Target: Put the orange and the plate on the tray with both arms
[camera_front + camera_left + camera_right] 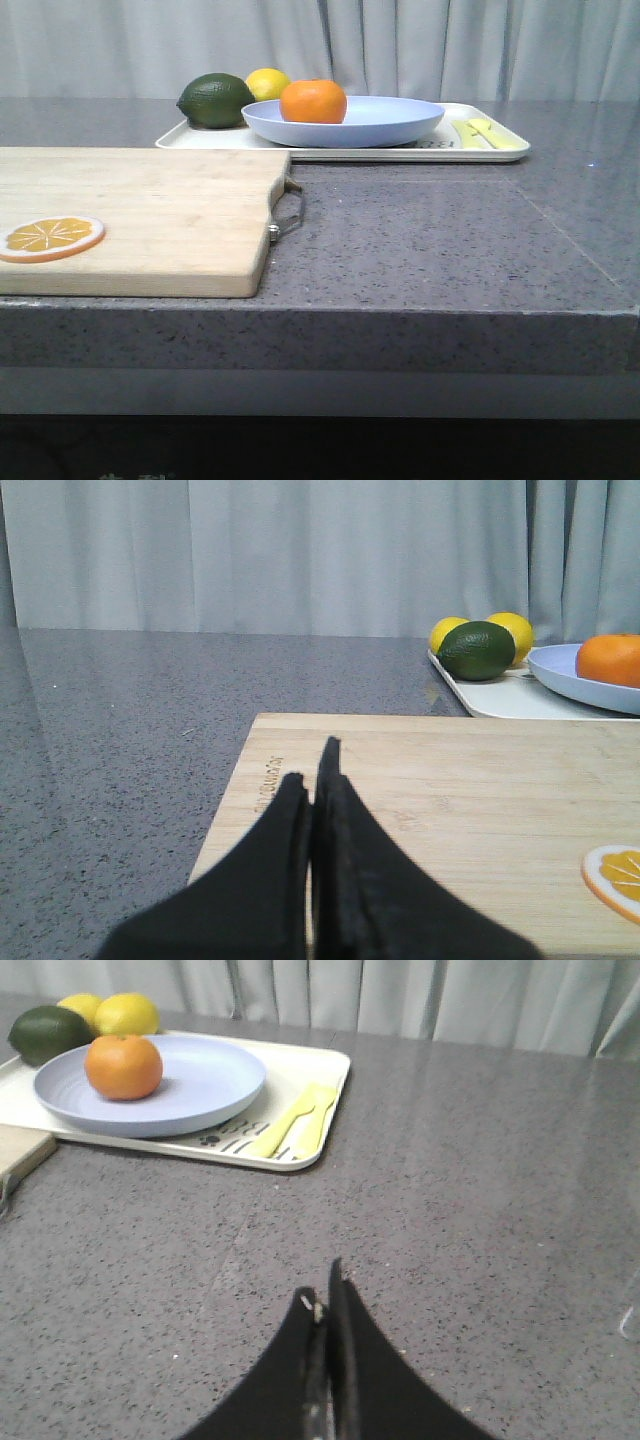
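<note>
The orange (313,101) sits in the pale blue plate (390,125), and the plate rests on the cream-white tray (505,152) at the back of the table. All three also show in the right wrist view: the orange (123,1066), the plate (205,1080), the tray (325,1070). The left wrist view shows the orange (611,659) and the plate's edge (560,675). My left gripper (312,770) is shut and empty over the wooden cutting board (480,780). My right gripper (322,1295) is shut and empty over bare counter. Neither gripper shows in the front view.
A dark green avocado (215,100) and a yellow lemon (267,83) lie on the tray's left end. The cutting board (140,215) with a metal handle (290,212) holds a flat orange slice (50,237) at front left. Pale yellow utensils (485,132) lie at the tray's right end.
</note>
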